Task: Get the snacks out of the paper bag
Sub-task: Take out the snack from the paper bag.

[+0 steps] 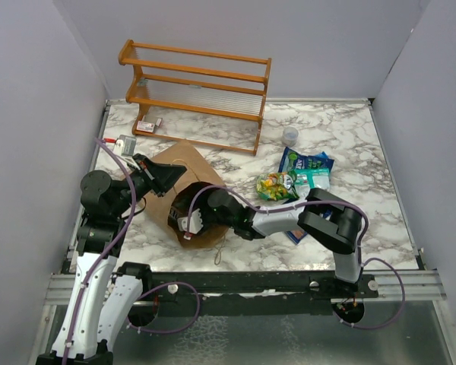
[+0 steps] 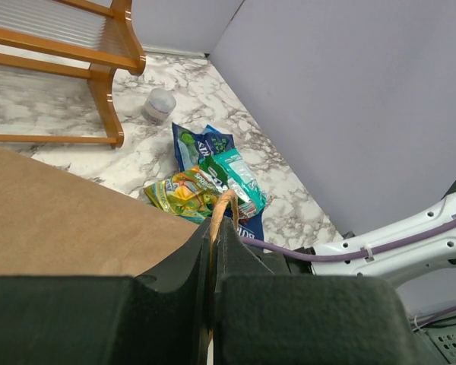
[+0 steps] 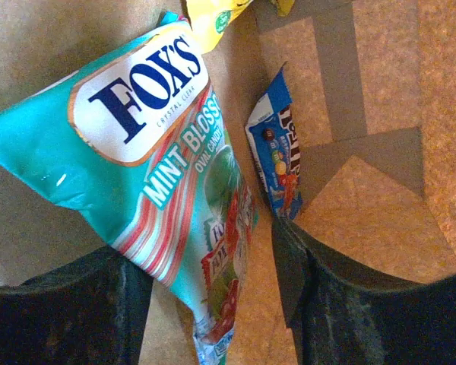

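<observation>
The brown paper bag (image 1: 184, 163) lies on the marble table with its mouth toward the arms. My left gripper (image 1: 161, 176) is shut on the bag's twisted handle (image 2: 223, 207), and its jaws (image 2: 215, 228) pinch the loop. My right gripper (image 1: 191, 220) is inside the bag and open. In the right wrist view a teal Fox's mint packet (image 3: 144, 152) hangs between its spread fingers (image 3: 213, 258), with a gap at the right finger. A blue candy packet (image 3: 277, 160) and a yellow packet (image 3: 213, 15) lie deeper in the bag. Blue, teal and yellow-green packets (image 1: 300, 171) lie on the table.
A wooden rack (image 1: 197, 87) stands at the back, with a red-and-white flat packet (image 1: 147, 126) inside its bottom left end. A small clear cup (image 1: 290, 136) sits right of the rack. A dark blue pouch (image 1: 298, 234) lies partly under my right arm.
</observation>
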